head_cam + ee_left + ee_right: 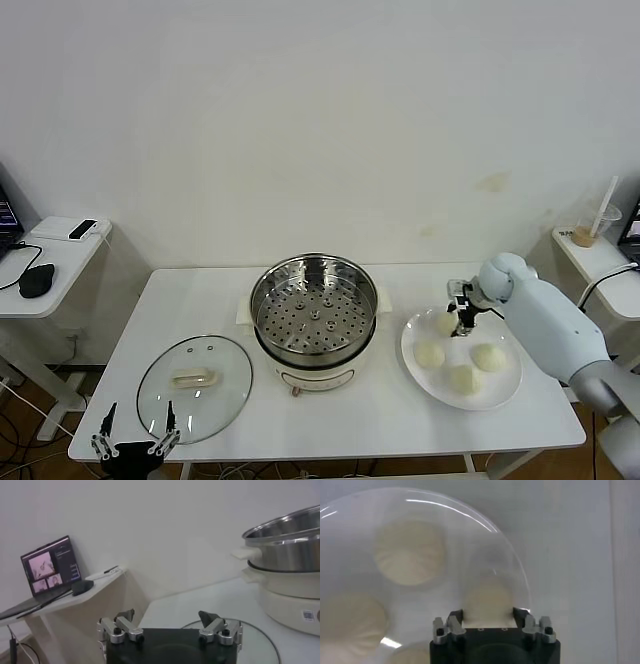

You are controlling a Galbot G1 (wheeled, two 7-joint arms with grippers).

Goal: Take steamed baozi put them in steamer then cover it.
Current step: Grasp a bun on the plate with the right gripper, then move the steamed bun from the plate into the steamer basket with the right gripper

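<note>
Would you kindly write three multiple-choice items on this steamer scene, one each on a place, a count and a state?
1. Where does the lid lie?
A. on the steamer
B. on the table, on the robot's left of the steamer
C. on the plate

2. How many baozi are on the plate?
A. two
B. four
C. six

3. What is the right end effector doing?
A. hanging open over the steamer
B. resting on the lid
C. shut on a baozi on the plate

Answers:
1 B, the lid lies flat on the table beside the steamer.
2 B, the head view shows four buns there, none in the basket.
3 C, its fingers flank the baozi on both sides.
</note>
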